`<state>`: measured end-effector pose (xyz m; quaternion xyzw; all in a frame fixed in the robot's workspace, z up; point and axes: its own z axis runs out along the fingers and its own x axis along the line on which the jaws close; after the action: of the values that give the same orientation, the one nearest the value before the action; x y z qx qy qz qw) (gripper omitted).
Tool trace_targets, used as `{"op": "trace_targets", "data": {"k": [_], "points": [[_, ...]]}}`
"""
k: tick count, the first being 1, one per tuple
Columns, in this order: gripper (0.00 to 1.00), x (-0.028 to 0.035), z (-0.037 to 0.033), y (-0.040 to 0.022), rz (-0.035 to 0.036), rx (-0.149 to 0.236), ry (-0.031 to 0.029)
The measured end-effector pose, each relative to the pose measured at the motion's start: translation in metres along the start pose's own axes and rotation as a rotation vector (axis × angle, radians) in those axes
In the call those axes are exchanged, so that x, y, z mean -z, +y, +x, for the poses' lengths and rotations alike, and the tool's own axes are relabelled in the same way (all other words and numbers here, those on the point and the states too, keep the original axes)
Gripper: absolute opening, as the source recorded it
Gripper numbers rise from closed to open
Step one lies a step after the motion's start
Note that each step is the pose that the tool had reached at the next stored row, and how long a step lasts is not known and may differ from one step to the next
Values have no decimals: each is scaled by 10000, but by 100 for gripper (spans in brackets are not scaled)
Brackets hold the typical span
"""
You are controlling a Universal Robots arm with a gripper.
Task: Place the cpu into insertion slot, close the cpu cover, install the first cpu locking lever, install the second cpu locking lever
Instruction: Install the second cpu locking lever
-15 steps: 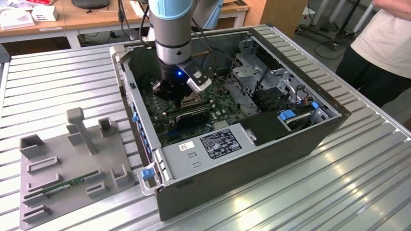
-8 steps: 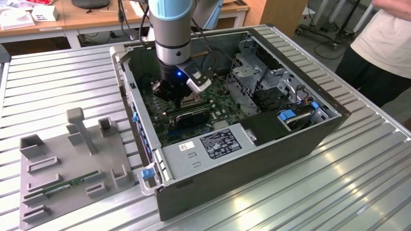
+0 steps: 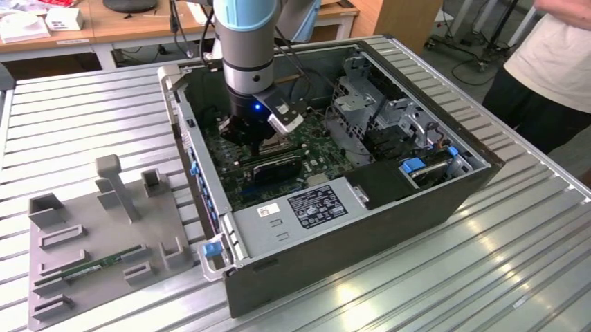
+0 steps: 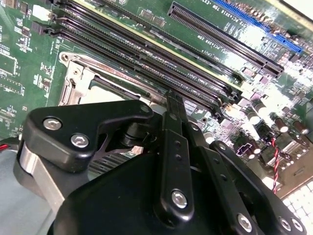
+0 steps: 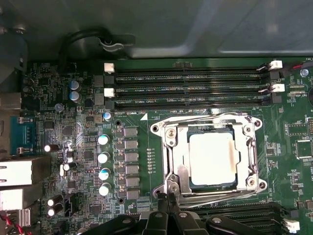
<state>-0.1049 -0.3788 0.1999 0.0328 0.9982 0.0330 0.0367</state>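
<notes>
- The gripper is lowered inside the open computer case, its fingers drawn narrowly together with nothing visibly held between them; in the first wrist view the tips sit at one corner of the insertion slot.
- The cpu lies flat in the insertion slot — silvery top up, seated square.
- The cpu cover lies down around the chip, framing it through its window.
- A thin locking lever runs along the socket edge nearest the gripper; whether it is latched cannot be told.
- Long black memory slots run beside the socket on the green circuit board.
- In the exterior view, a grey fixture tray sits on the table at the exterior view's left of the case — a green memory stick lies on it.
</notes>
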Motion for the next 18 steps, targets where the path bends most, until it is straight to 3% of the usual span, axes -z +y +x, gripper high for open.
{"op": "trace_targets", "data": {"k": [18], "points": [[11,14,2,5,-24,-2,-1]]}}
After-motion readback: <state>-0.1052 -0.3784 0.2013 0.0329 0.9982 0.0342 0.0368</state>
